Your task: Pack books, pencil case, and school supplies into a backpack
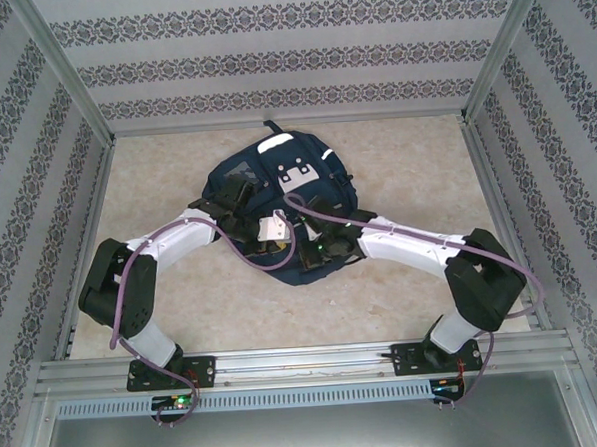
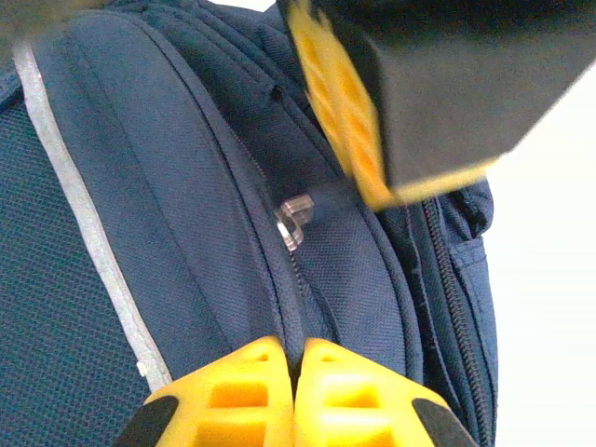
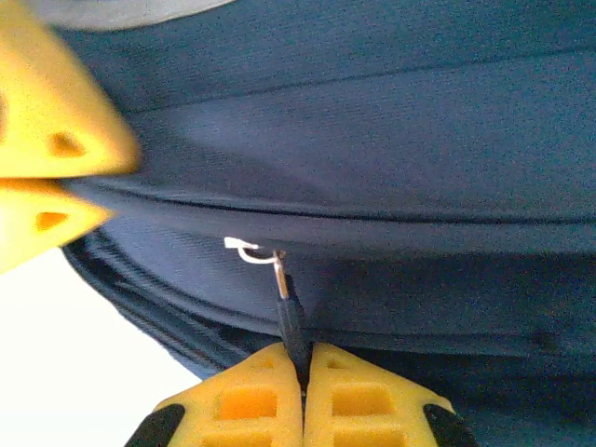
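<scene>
the backpack (image 1: pixel 276 180) is laid flat in the middle of the table (image 1: pixel 426 177), with its white patches (image 1: pixel 294 171) facing up. both arms are stretched over the near edge of the backpack, the left arm (image 1: pixel 169 238) from its left side and the right arm (image 1: pixel 410 246) from its right side.

the left gripper (image 2: pixel 296 368) is squeezed tight on the blue cloth of the backpack, right on a zipper line. its two yellow fingers (image 2: pixel 242 391) are pressed together, and the cloth by the zipper is run into the thin gap between them. a small clear zipper piece (image 2: pixel 293 219) is seen a little past the fingertips, on the same zipper line. a white stripe (image 2: pixel 84 214) is sewn down the backpack, off to the left of that zipper line.

the right gripper (image 3: pixel 300 368) is clamped on a black zipper tab (image 3: pixel 291 317) of the backpack. the tab is held straight up between the two yellow pads. a small white hook (image 3: pixel 244 250) is joined to the far end of the tab, flat against the blue cloth.

the two grippers are seen close together at the near edge of the backpack. in the right wrist view, the yellow tips of the left gripper are seen pressed shut just to the left of the tab.
</scene>
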Motion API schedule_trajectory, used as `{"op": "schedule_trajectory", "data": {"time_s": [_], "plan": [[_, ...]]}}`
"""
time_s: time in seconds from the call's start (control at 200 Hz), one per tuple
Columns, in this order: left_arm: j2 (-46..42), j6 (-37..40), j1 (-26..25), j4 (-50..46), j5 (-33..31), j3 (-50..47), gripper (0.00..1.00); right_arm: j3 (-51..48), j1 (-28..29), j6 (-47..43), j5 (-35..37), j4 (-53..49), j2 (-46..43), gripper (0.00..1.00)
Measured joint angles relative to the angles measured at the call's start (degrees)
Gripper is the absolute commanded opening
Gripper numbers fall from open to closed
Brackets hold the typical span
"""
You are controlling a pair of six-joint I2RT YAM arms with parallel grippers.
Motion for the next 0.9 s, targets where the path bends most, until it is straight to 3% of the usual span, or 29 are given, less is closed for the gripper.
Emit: {"op": "schedule_trajectory", "data": {"time_s": [0.255, 0.52, 0.595, 0.665, 0.7, 0.784, 0.899], "plan": [[-2.32, 1.05, 0.11, 0.72, -0.11, -1.25, 0.00, -2.45, -10.75, -5.55, 1.84, -2.03, -2.10, 0.00], [-3.48, -3.39, 3.06, 2.03, -1.31, -2.62, 0.04, -1.22, -8.35, -7.58, 7.93, -4.57, -2.58, 0.00], [-3.72, -8.07, 5.90, 3.89, -2.95, -3.23, 0.15, -1.22, -5.31, -7.67, 8.48, -4.04, -3.69, 0.00], [-3.63, -12.11, 9.40, 4.59, -4.59, -3.26, 0.32, -0.76, -2.64, -7.45, 8.09, -2.27, -4.22, 0.00], [-3.63, -13.35, 11.06, 5.07, -5.18, -3.26, 0.35, -0.33, -1.60, -7.28, 7.72, -1.62, -4.20, 0.00], [-3.65, -13.00, 13.55, 6.05, -4.92, -3.17, 0.59, 0.94, 0.42, -6.36, 6.54, -0.87, -3.98, 0.00], [-4.98, -11.50, 13.44, 7.34, -0.13, -4.31, 0.69, 3.04, 1.14, -4.94, 4.07, -1.16, -3.26, 0.00]]}}
